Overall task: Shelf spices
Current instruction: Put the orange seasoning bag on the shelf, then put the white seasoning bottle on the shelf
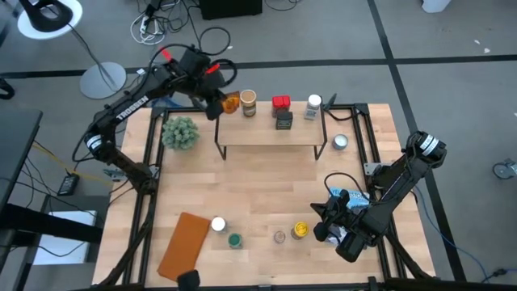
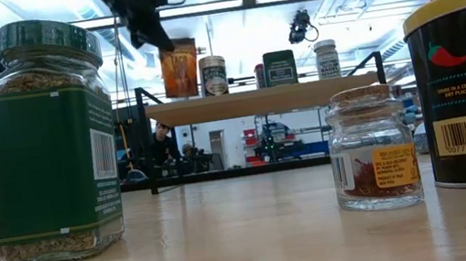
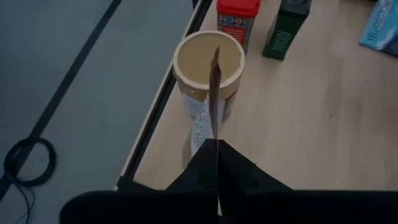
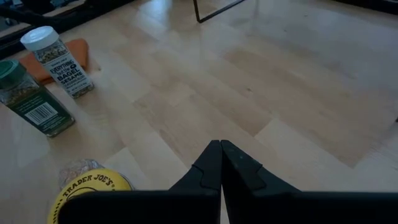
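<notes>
My left gripper (image 1: pixel 215 105) is over the left end of the shelf (image 1: pixel 271 134), shut on an amber packet (image 2: pixel 179 68). In the left wrist view the packet (image 3: pixel 215 93) shows edge-on, in front of a tan-lidded jar (image 3: pixel 208 61). That jar (image 1: pixel 248 103), a red tin (image 1: pixel 280 103), a black box (image 1: pixel 283 120) and a white-lidded jar (image 1: pixel 313 107) stand on the shelf board. My right gripper (image 4: pixel 221 158) is shut on nothing, low over the table at the near right. My left gripper pinches the amber packet's flat faces between its two fingers at the packet's upper edge (image 3: pixel 215 134). The fingers (image 2: pixel 155 33) slant down from the table's left. The packet hangs upright below them; whether its bottom (image 2: pixel 183 93) touches the shelf board I cannot tell.
Near the front edge stand a white-lidded jar (image 1: pixel 218 225), a green-lidded jar (image 1: pixel 234 240), a small cork-topped jar (image 1: pixel 279 237) and a yellow-lidded tin (image 1: pixel 300 230). An orange cloth (image 1: pixel 184 242), a green plant (image 1: pixel 179 132), a silver tin (image 1: pixel 340 142) and a blue-and-white packet (image 1: pixel 353 196) also lie on the table.
</notes>
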